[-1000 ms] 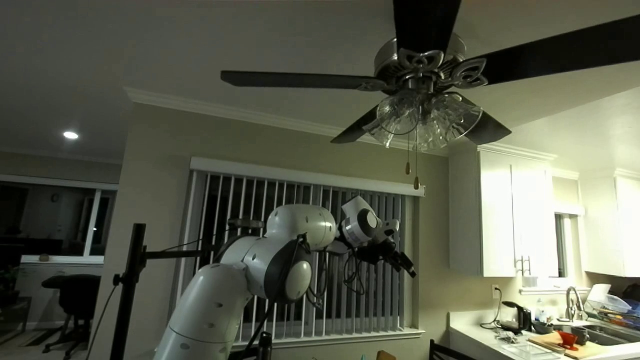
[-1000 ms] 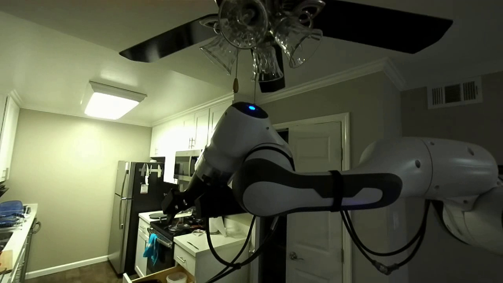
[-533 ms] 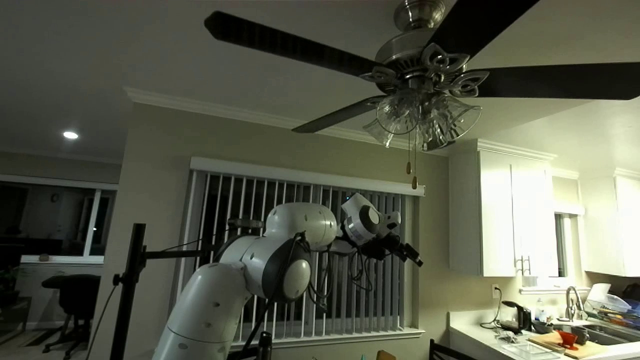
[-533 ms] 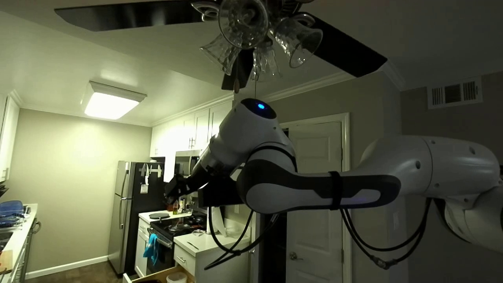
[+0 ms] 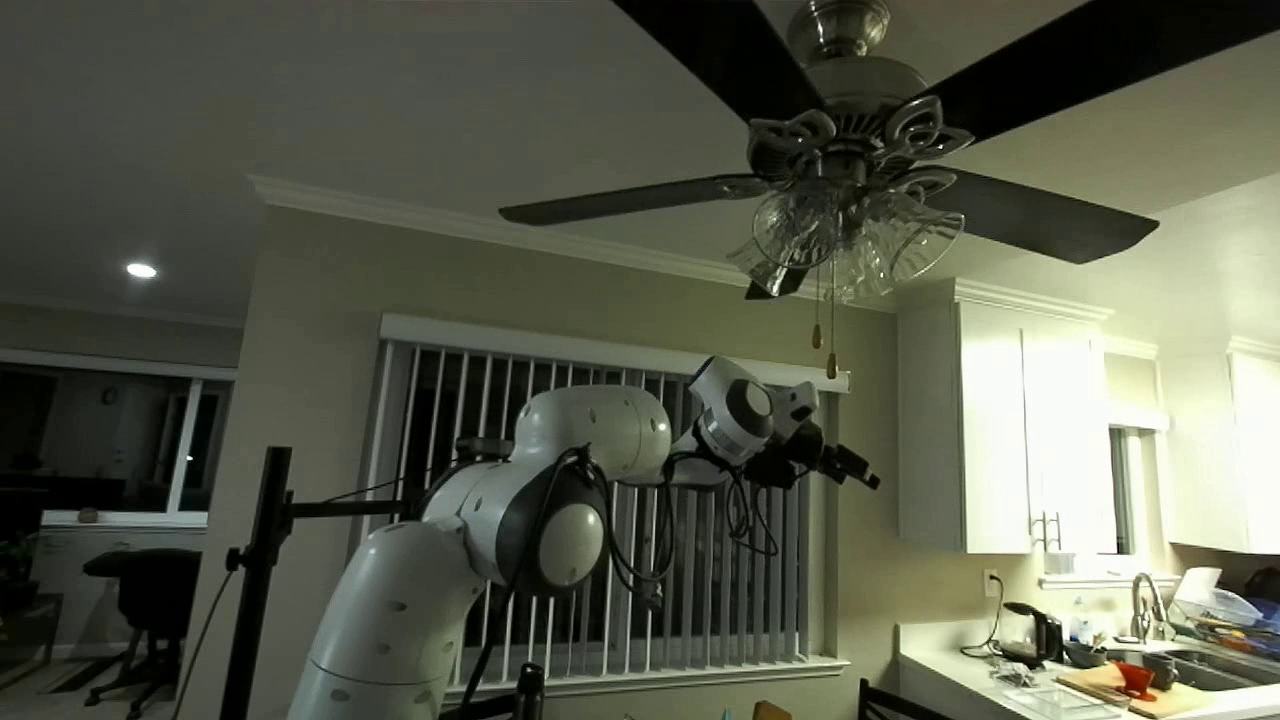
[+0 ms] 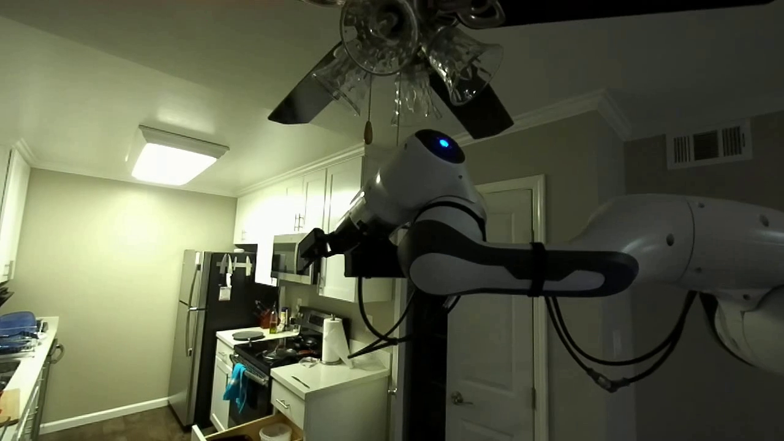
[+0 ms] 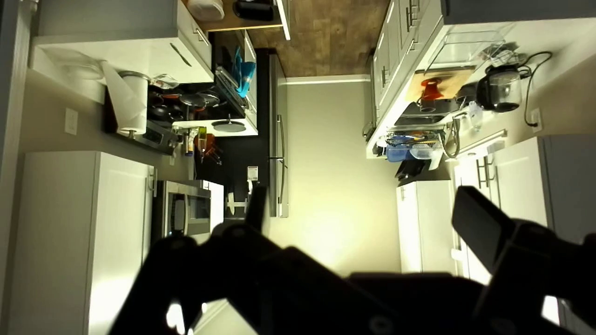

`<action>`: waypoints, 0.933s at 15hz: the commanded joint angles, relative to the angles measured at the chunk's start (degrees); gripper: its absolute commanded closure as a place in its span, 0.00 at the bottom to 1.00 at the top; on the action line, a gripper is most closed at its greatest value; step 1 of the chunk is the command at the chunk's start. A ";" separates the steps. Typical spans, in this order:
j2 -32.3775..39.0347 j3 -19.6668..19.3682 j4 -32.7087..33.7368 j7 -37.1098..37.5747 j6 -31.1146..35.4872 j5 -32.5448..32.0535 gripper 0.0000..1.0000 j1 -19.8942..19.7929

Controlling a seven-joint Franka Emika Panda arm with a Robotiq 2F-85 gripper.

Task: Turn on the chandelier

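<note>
The chandelier [image 5: 795, 228] hangs from the ceiling as unlit glass bell shades under a metal hub with dark fan blades; its shades also show in an exterior view [image 6: 380, 52]. Two thin pull chains with wooden pendants [image 5: 831, 366] hang below it. One pendant [image 6: 368, 132] shows in an exterior view, where the arm hides the lower end of the other chain. My gripper [image 5: 860, 468] is below and to the left of the pendants in that view, apart from them. In the wrist view my gripper [image 7: 365, 209] is open with nothing between its fingers. The chandelier is out of the wrist view.
Fan blades [image 5: 1040, 215] reach out around the hub above the arm. A window with vertical blinds [image 5: 620, 560] is behind the arm. White cabinets [image 5: 1010, 430], a fridge [image 6: 190, 337] and a microwave [image 6: 288, 257] are farther off in the kitchen. Cables [image 6: 392, 338] hang from the arm.
The arm has risen; the gripper has moved up and to the right in both exterior views, still apart from the pendants. The fan blades have turned to different positions.
</note>
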 commanded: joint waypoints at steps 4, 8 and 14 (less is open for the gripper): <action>-8.28 0.39 -2.88 -13.87 -4.73 14.21 0.00 -2.75; -11.07 -1.11 -1.57 -15.54 -5.71 16.38 0.00 -3.04; -13.30 -2.94 -0.66 -15.43 -6.74 16.86 0.00 -2.82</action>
